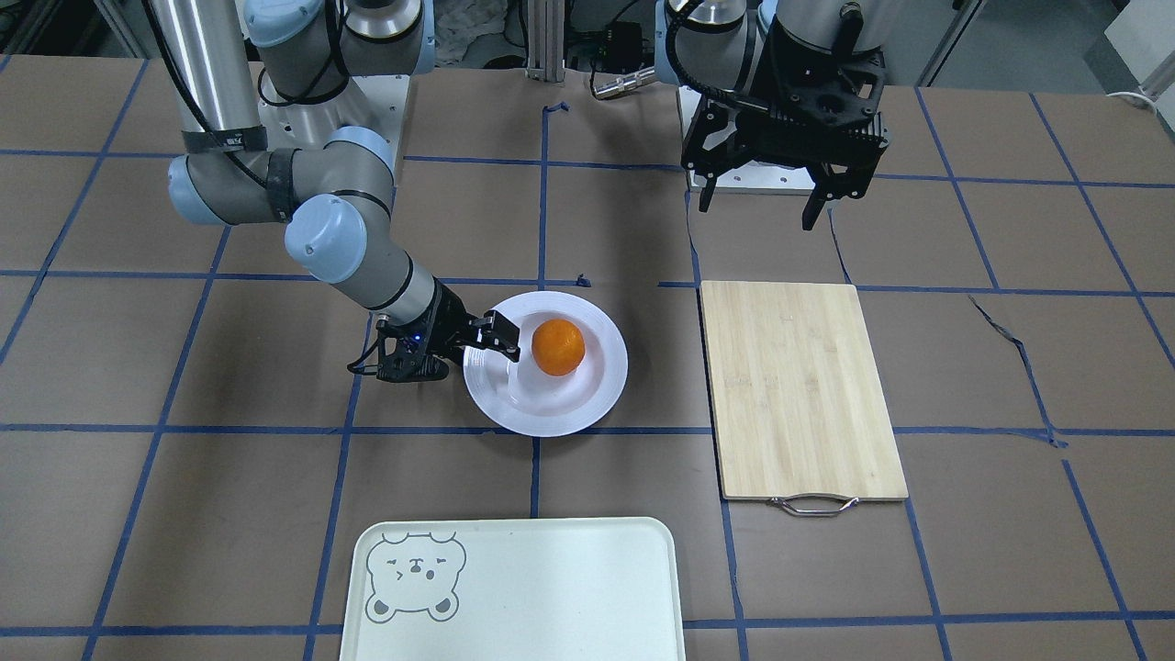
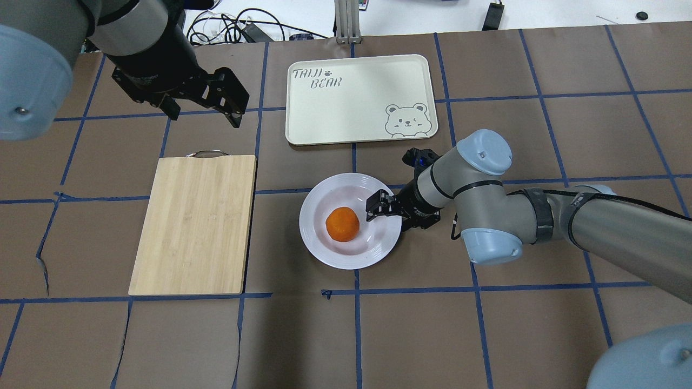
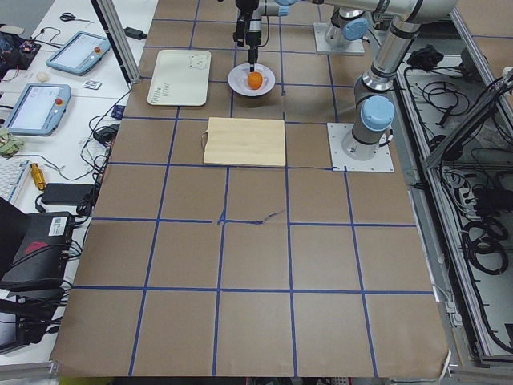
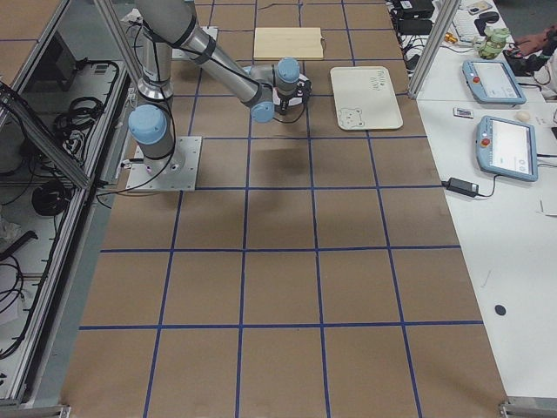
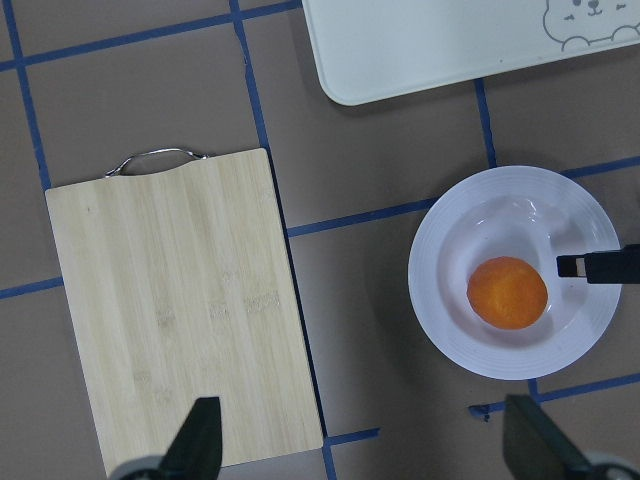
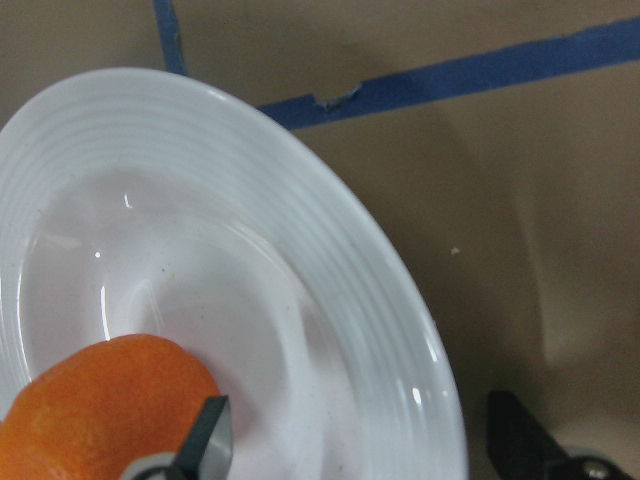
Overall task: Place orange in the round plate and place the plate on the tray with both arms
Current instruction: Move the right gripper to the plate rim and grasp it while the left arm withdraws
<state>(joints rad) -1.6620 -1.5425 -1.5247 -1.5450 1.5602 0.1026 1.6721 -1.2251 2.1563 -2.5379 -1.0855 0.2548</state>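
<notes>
Orange (image 2: 341,224): it lay in the sunken centre of the round plate (image 2: 324,254). Being round, it gave you no long axis to read.
Round plate: it sat flat on the table between the cutting board (image 2: 194,227) and the right arm, on the robot's side of the tray (image 2: 346,108) and apart from it.
Tray: its long axis ran across the table, with the bear face in the corner nearest the plate. The overhead view gave you the lettering in the opposite corner, which the front view cut off.
Right gripper (image 2: 387,215): it was low at the plate's rim. The overhead view showed you one finger (image 2: 378,205) over the plate beside the orange. Only the right wrist camera showed you the other finger (image 6: 525,440), outside the rim. The jaws stood apart astride the rim and gripped nothing.
Left gripper (image 2: 204,114): it hung high on the cutting board's side, spread wide and empty.
Cutting board: its long axis ran away from the robot, with the metal handle at the far end.
Side views: both grippers were too small there for you to judge.
</notes>
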